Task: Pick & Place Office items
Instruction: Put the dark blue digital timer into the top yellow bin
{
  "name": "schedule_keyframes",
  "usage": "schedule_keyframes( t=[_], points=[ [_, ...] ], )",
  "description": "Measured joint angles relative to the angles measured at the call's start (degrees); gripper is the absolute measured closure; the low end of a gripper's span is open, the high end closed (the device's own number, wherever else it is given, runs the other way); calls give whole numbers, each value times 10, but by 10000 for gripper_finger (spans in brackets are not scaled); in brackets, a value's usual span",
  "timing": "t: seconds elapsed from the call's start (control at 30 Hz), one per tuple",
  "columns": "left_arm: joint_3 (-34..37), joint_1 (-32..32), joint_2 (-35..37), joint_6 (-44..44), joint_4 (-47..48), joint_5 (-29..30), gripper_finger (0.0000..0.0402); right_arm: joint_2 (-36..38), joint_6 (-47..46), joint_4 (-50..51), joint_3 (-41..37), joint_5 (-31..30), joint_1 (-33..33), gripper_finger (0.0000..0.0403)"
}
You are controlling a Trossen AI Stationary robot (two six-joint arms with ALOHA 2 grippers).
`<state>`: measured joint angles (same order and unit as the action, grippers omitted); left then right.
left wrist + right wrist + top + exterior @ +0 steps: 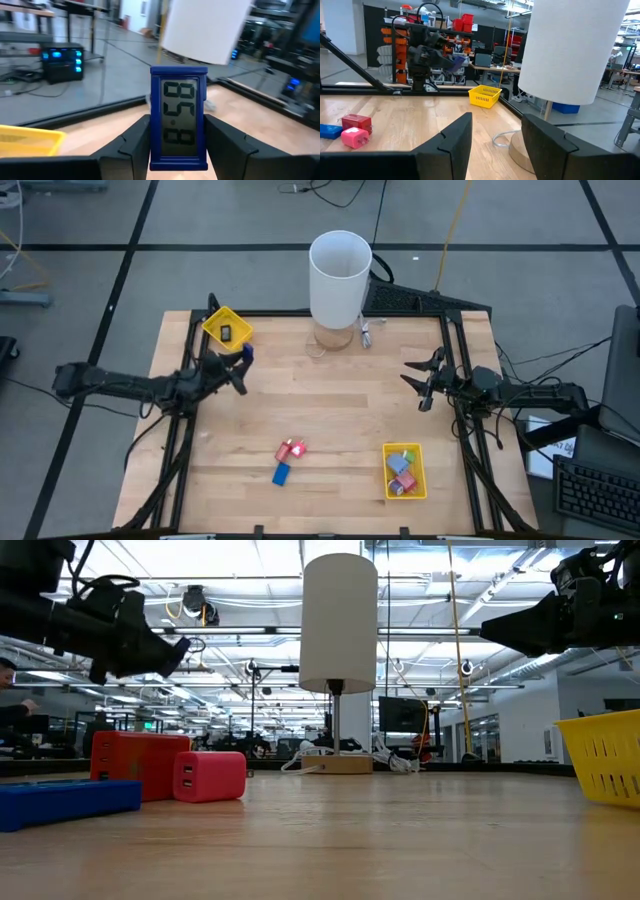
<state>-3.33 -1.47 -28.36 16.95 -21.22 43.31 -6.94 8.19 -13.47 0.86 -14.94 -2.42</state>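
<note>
Near the far-left corner of the table point(330, 410), the left gripper point(240, 365) is hanging above the wood, just on the near side of a small yellow tray point(228, 328) that is holding one dark piece point(227, 332). Its fingers point(132, 145) are pressing on both sides of a blue digital clock point(178, 117), which is standing upright between them with its grey display facing the wrist camera; from above the clock is showing as a blue speck at the fingertips.

On the right side of the table, the right gripper point(424, 385) is hovering over the edge with its fingers point(454, 137) partly open and nothing between them.

Toward the near middle of the table, a red block point(285, 451), a pink charger-like block point(298, 447) and a flat blue piece point(281, 473) are lying close together, the blue one nearest the front edge. At the near right, a second yellow tray point(404, 489) is holding several small pieces: red, light blue, green and grey.

At the far edge, a tall white cylinder point(339, 277) is standing on a round wooden base point(333, 337).
</note>
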Motion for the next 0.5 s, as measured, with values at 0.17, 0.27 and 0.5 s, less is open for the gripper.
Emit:
schedule_keyframes(
  t=[0.17,0.27,0.5],
  points=[
    [0,55,0,4,0,-1,250,0,1,0,0,0,0,243],
    [0,91,0,16,0,8,251,0,1,0,0,0,0,241],
    [0,181,-1,38,0,30,228,0,2,0,0,0,0,243]
  ],
)
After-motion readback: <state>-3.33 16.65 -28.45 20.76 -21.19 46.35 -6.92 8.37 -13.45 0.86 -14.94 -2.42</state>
